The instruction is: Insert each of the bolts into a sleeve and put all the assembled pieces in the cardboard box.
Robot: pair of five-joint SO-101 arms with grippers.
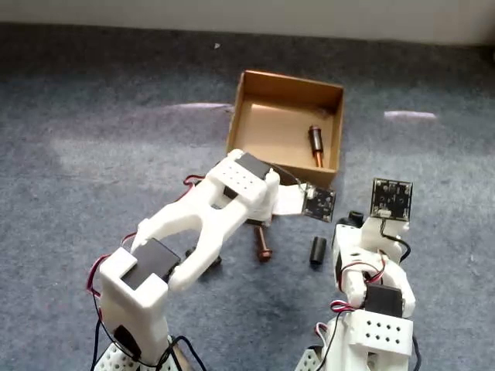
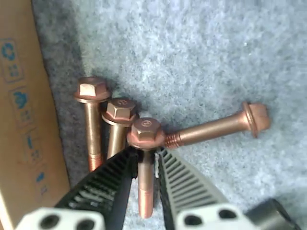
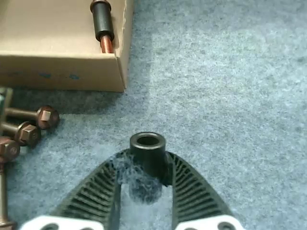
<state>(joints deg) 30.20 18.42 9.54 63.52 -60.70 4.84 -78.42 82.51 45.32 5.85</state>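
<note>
My left gripper (image 2: 145,152) is shut on the shank of a copper bolt (image 2: 145,184) that lies on the carpet, its hex head just past the fingertips. Two more bolts (image 2: 92,120) (image 2: 117,129) lie beside it near the cardboard box (image 2: 19,120), and a fourth bolt (image 2: 216,127) lies crosswise on the other side. My right gripper (image 3: 146,160) is shut on an upright black sleeve (image 3: 147,146), bore facing up. The cardboard box (image 1: 251,97) holds one assembled bolt-and-sleeve piece (image 1: 316,144). In the right wrist view that piece (image 3: 102,26) lies against the box wall.
A loose black sleeve (image 1: 318,251) lies on the grey carpet between the arms, with a bolt (image 1: 264,246) just left of it. The left arm (image 1: 209,216) stretches toward the box front. Several bolts (image 3: 45,116) cluster in front of the box. Open carpet lies right of the box.
</note>
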